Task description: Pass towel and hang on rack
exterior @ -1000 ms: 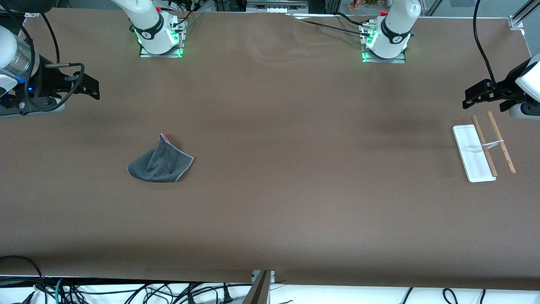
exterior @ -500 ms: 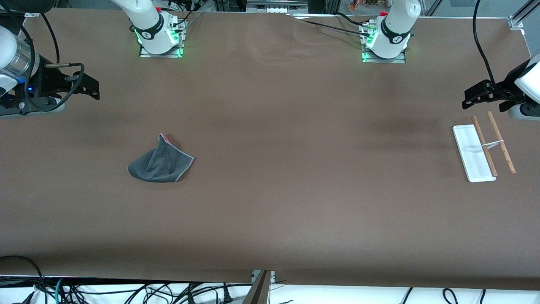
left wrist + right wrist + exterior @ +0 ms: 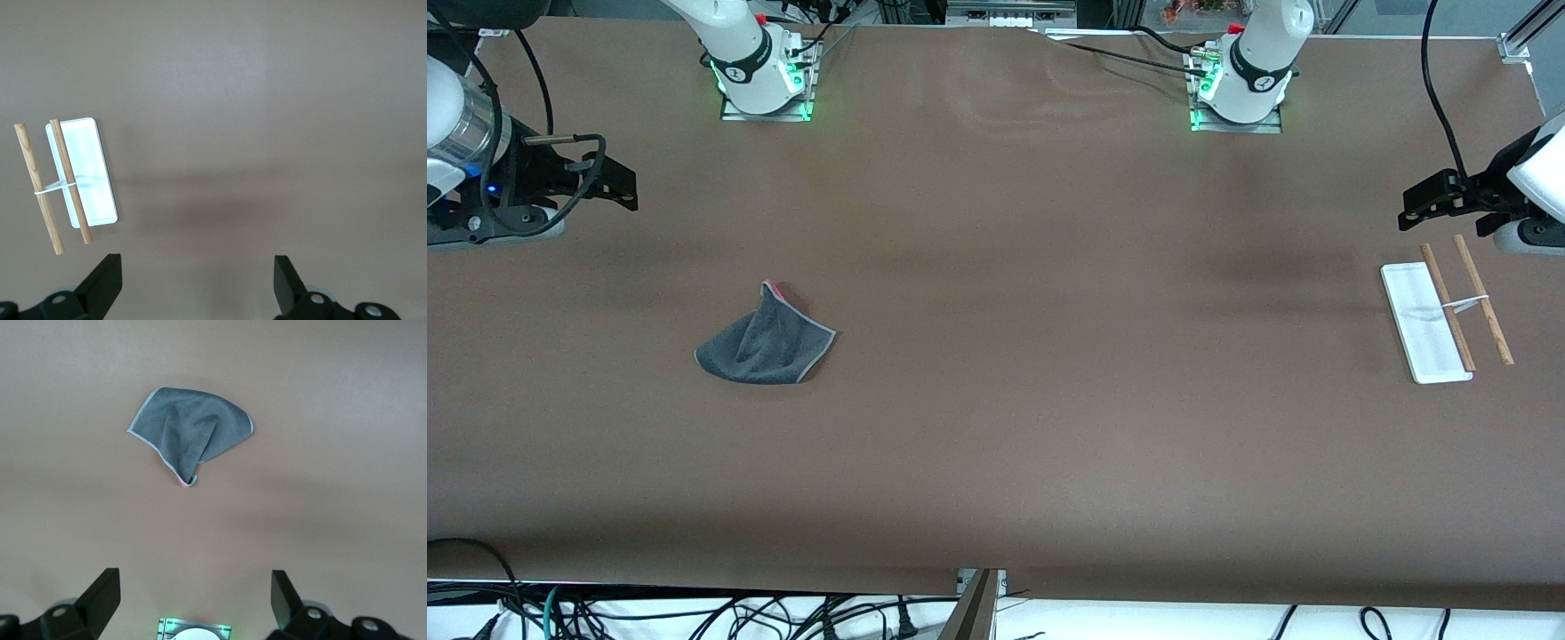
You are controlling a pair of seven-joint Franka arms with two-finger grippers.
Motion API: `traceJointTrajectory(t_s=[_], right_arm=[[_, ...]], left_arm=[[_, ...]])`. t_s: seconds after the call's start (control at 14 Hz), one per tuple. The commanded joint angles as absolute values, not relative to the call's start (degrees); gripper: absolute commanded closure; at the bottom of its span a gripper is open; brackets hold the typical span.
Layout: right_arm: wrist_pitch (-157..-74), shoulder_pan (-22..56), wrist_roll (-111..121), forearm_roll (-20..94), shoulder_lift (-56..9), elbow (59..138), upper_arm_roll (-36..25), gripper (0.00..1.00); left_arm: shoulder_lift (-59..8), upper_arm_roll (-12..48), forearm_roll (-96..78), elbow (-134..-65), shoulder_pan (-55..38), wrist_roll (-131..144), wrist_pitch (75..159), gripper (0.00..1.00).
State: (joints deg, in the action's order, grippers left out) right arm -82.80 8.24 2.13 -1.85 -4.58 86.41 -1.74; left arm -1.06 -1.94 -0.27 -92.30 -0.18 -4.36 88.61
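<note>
The towel point(image 3: 765, 342), dark grey with pale trim and a pink tag at one corner, lies crumpled on the brown table toward the right arm's end; the right wrist view also shows the towel point(image 3: 190, 437). The rack point(image 3: 1449, 309), a white flat base with two brown rods, sits toward the left arm's end and appears as the rack point(image 3: 67, 183) in the left wrist view. My right gripper point(image 3: 618, 187) hangs open and empty above the table, well apart from the towel. My left gripper point(image 3: 1418, 203) hangs open and empty above the table just beside the rack.
The two arm bases point(image 3: 763, 76) point(image 3: 1240, 89) stand along the table's edge farthest from the front camera. Cables point(image 3: 694, 613) trail below the table's near edge. Brown table surface point(image 3: 1049, 356) stretches between towel and rack.
The left gripper has drifted very slightly. The right gripper, the towel and the rack have not moved.
</note>
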Motion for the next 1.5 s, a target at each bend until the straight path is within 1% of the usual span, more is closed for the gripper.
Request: traceJointTrajectory(t_s=[0.0,0.21,0.36,0.5,0.64,1.07,1.29,1.43], right_arm=[[-82.01,8.87,1.40,-0.97,-7.37,85.43,-1.32,0.00],[-82.35,10.98,1.23,-1.49,-8.43,85.87,-1.14,0.00],[-83.32,12.30,0.97,-1.41,-11.23,85.69,-1.14,0.00],[-85.33,13.53,0.97,-0.88,-16.06,85.69,-1.14,0.00],[-90.76,15.72,0.35,-0.62,-20.02,85.78,-1.14,0.00],[-107.20,18.98,-3.05,1.32,-31.01,86.13,-1.14,0.00],[-109.41,20.30,-7.47,0.44,-33.83,87.97,-1.14,0.00],[-112.83,20.30,-7.56,0.44,-33.93,92.44,-1.14,0.00]], left_arm=[[-1.32,-1.76,1.14,-90.88,-0.62,-4.92,87.98,0.00],[-1.41,-1.67,1.14,-90.79,-0.70,-4.92,87.98,0.00],[-1.41,-1.67,1.14,-90.79,-0.70,-4.83,87.98,0.00],[-1.41,-1.84,1.14,-90.88,-0.62,-4.92,88.24,0.00],[-1.49,-1.93,1.05,-90.97,-0.53,-4.92,89.21,0.00],[-1.67,-1.93,1.05,-90.88,-0.44,-4.92,89.12,0.00],[-1.67,-1.76,1.14,-90.88,-0.61,-4.92,89.21,0.00],[-1.67,-1.67,1.14,-90.88,-0.62,-4.92,89.21,0.00]])
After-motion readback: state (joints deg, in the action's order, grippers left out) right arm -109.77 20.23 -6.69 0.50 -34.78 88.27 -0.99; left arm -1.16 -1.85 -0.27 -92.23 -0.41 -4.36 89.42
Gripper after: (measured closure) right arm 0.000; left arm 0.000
